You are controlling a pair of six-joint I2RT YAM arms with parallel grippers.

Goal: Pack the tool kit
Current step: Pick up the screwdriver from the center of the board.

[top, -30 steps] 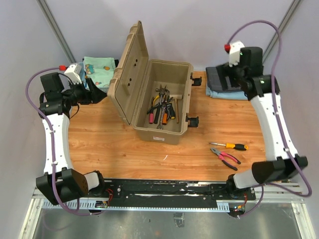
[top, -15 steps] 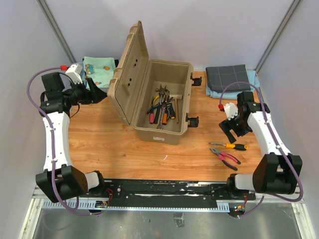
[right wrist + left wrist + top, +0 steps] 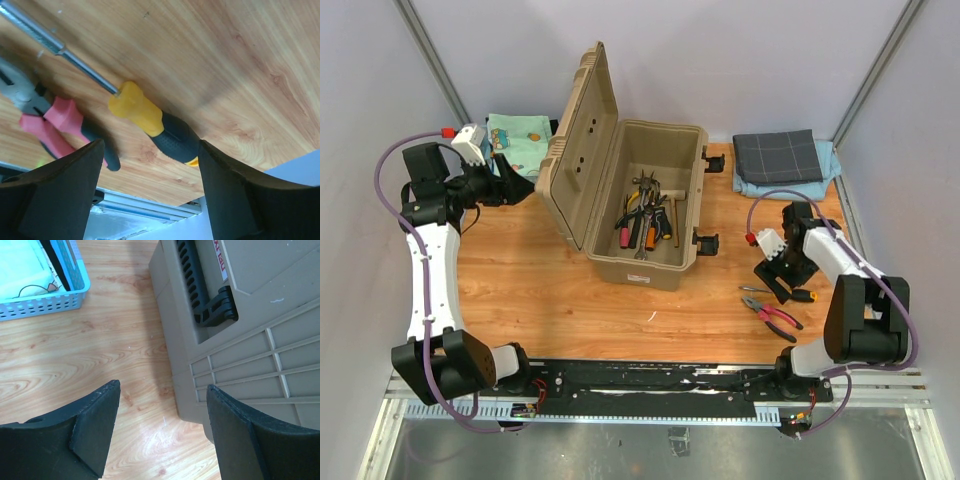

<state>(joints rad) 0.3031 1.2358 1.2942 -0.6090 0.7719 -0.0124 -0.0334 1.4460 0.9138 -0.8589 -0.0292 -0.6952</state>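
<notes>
Tan plastic toolbox (image 3: 642, 262) stands open at the table's far middle, with its lid (image 3: 572, 140) raised upright on the left side. Mixed hand tools (image 3: 645, 215) lie in a heap inside, with red, orange and black handles. A small mark on the front wall is too small to read. In the left wrist view, the lid's outer face shows a black recessed handle (image 3: 202, 290). Beside it is a white label with red lettering (image 3: 220, 261), cut by the frame edge and not legible.

Two tools lie out on the wooden table (image 3: 550, 290), right of the box:
- a screwdriver (image 3: 150, 120) with a yellow and black grip
- red-handled pliers (image 3: 55, 125) just beside it

Right gripper (image 3: 150, 150) is low over the screwdriver. Its jaws are apart and straddle the grip, with a gap only on the left side, and they hold nothing.

Left gripper (image 3: 162, 387) hangs by the lid's outer face. Its jaws are spread wide with bare wood and the lid's corner showing between them.

Blue mesh basket (image 3: 45, 305) sits at far left. Folded grey cloth (image 3: 778, 155) lies at far right.
</notes>
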